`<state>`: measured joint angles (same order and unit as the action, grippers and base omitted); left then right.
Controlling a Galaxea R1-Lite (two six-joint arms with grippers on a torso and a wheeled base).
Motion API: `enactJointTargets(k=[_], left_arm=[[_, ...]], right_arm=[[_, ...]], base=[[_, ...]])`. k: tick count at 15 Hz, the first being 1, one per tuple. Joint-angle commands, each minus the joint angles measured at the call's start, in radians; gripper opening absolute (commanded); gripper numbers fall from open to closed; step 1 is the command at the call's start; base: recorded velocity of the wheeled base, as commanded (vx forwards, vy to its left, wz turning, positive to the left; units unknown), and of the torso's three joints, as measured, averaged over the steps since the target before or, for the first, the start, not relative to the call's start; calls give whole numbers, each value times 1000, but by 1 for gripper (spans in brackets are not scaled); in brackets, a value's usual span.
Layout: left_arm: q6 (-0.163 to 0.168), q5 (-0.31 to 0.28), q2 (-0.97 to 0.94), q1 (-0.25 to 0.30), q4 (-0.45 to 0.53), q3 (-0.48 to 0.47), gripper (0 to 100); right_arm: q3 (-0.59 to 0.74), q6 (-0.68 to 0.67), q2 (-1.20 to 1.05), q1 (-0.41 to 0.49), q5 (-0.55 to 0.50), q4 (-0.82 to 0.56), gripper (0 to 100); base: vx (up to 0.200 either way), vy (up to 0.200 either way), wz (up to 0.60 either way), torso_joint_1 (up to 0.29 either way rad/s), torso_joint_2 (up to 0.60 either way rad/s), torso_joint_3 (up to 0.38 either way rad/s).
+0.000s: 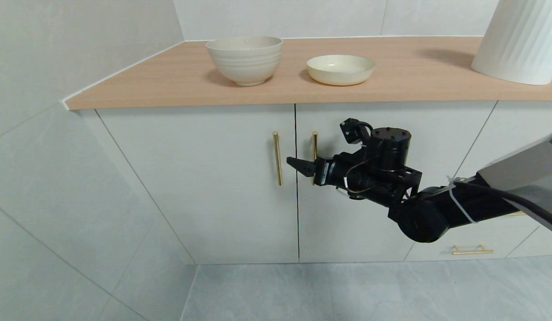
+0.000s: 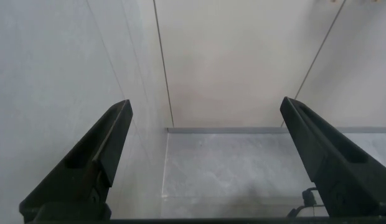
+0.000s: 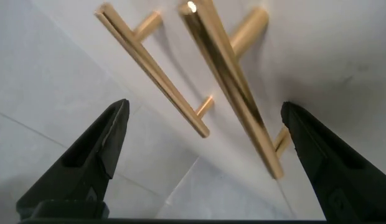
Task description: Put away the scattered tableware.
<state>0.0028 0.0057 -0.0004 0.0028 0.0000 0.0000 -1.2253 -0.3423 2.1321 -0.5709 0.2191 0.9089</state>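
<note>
Pincer of right arm (image 1: pixel 299 166) just beside brass handle (image 1: pixel 315 156) of shut cupboard door (image 1: pixel 338 232), with deep bowl (image 1: pixel 244 59) and shallow dish (image 1: pixel 341 69) untouched on worktop (image 1: pixel 414 80) above. Left pincer (image 2: pixel 205 155) spread wide, empty, above floor (image 2: pixel 243 168). Close up, right one equally wide and empty, handle between its fingers but ungripped; seemingly nothing stowed yet, door yet to open.

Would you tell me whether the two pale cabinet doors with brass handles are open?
Shut: the pale cabinet doors lie flush, only a thin seam between them.
</note>
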Motion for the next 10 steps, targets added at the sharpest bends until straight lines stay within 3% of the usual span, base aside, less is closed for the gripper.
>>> enactJointTargets(k=[1,5,10], left_arm=[[0,0,0,0,0,0,100],[0,0,0,0,0,0,100],[0,0,0,0,0,0,100]], right_arm=[[-2,-24,11,-20,0,1,100],[24,-43,-9,-41,6,1,100],[113,-83,-92,-49,120,1,100]], base=[[0,0,0,0,0,0],[0,0,0,0,0,0],[0,0,0,0,0,0]])
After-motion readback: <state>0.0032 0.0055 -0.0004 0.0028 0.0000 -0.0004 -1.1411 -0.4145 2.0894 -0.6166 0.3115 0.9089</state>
